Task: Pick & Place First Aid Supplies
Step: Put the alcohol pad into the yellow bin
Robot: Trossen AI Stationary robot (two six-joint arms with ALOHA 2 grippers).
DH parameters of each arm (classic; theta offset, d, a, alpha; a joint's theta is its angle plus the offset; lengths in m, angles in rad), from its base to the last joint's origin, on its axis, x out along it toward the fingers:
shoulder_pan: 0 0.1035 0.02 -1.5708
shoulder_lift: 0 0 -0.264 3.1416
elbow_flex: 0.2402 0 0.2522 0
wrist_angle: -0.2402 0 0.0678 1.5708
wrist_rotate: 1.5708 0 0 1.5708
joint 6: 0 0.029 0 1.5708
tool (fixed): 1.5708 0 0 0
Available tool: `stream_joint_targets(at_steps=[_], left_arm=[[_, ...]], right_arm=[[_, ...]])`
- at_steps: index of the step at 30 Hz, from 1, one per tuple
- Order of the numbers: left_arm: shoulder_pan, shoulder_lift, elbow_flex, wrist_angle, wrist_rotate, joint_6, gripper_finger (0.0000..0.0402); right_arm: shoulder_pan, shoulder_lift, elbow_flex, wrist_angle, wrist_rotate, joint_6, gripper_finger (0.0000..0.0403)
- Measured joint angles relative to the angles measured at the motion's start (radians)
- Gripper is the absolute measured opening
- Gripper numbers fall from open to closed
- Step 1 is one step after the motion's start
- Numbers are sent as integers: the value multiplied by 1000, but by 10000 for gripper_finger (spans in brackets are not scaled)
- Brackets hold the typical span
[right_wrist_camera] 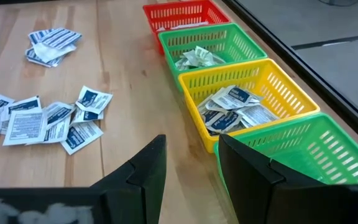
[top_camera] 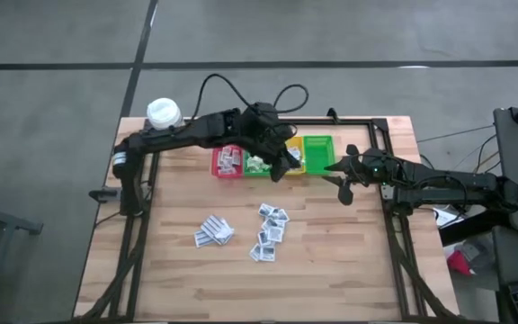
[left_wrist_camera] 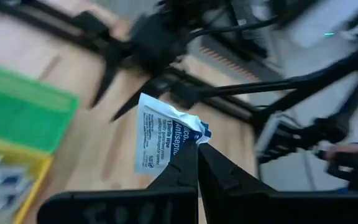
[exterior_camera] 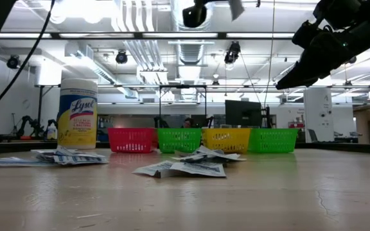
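Left hand pressed together on one corner of a white antiseptic sachet, lifted clear of the worktop and hanging over the yellow bin, probably for a drop into that bin. Held by the edge only, so likely to fall free once released. Right hand spread and empty, waiting low beside the far green bin, at the end of the row next to the yellow bin, apparently out of the other arm's way. On the near side of the yellow bin, two loose heaps of sachets on bare wood, not yet sorted. Yellow bin already part filled; red bin and middle green bin alongside, also holding packets. Beyond the red bin, a wipes canister at the worktop's corner.
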Motion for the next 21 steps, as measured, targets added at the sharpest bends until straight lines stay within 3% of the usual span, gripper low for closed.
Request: stream_joint_targets(at_steps=[9, 14, 18, 21], left_arm=[[0, 15, -2, 218, 255, 8, 0], [0, 21, -24, 250, 281, -10, 0], [2, 20, -67, 257, 230, -33, 0], [-2, 19, -115, 218, 10, -46, 0]], right_arm=[[0, 0, 0, 0, 0, 0, 146], [0, 0, 0, 0, 0, 0, 146], [0, 0, 0, 0, 0, 1, 146], [0, 0, 0, 0, 0, 1, 146]])
